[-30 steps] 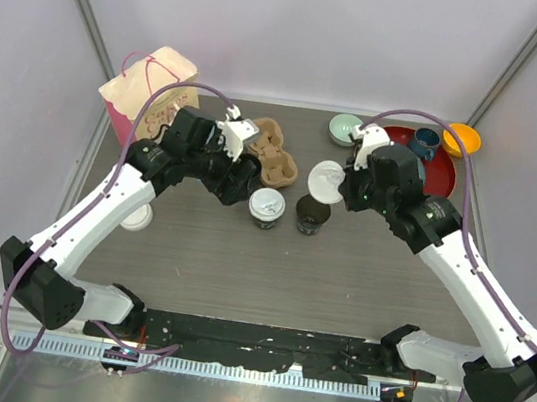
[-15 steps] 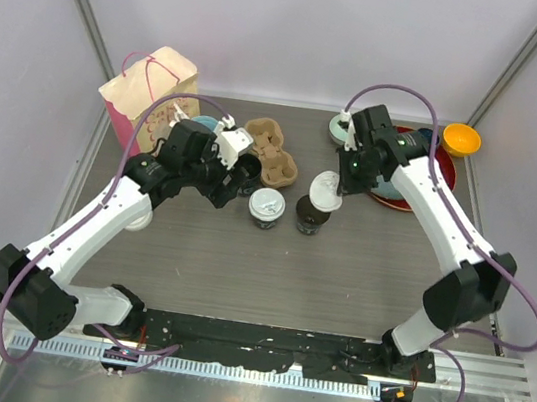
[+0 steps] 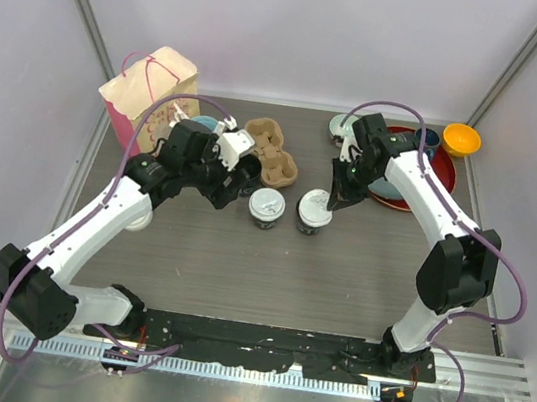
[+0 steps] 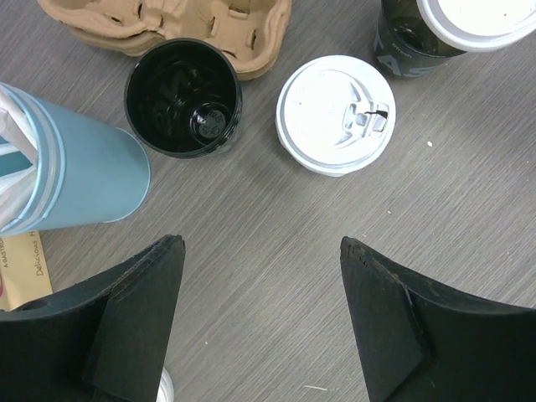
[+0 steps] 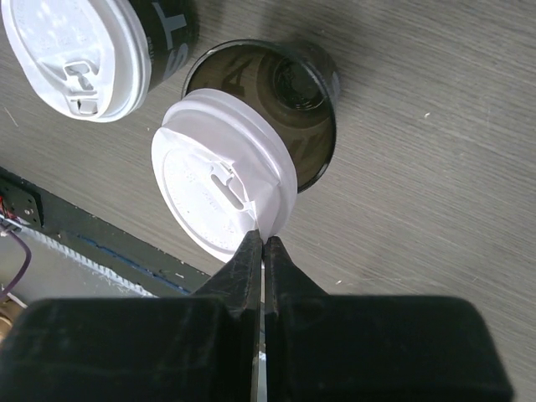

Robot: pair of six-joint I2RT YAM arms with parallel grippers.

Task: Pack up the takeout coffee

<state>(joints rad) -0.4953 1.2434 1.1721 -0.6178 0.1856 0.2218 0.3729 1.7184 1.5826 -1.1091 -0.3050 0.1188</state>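
One black takeout cup with its white lid on (image 3: pixel 267 206) stands mid-table; it also shows in the left wrist view (image 4: pixel 335 113) and the right wrist view (image 5: pixel 79 54). The second black cup (image 3: pixel 312 220) stands right of it, open (image 5: pixel 276 92). My right gripper (image 3: pixel 336 197) (image 5: pixel 261 241) is shut on the rim of a white sip lid (image 5: pixel 219 194), holding it tilted, partly over this cup's mouth. My left gripper (image 3: pixel 236 182) (image 4: pixel 262 243) is open and empty above the bare table, just left of the lidded cup.
A lidless black cup (image 4: pixel 183 98) and a light-blue cup (image 4: pixel 75 167) stand by the cardboard cup carrier (image 3: pixel 271 153). A pink-and-tan paper bag (image 3: pixel 148 92) is at back left. A red tray (image 3: pixel 442 174) with a blue mug (image 3: pixel 424 141), an orange bowl (image 3: pixel 461 140) and a pale green dish (image 3: pixel 341 127) are at back right.
My right gripper has brought the white lid down and left until it sits partly over the open cup. The left arm drew back slightly to the left, then held still.
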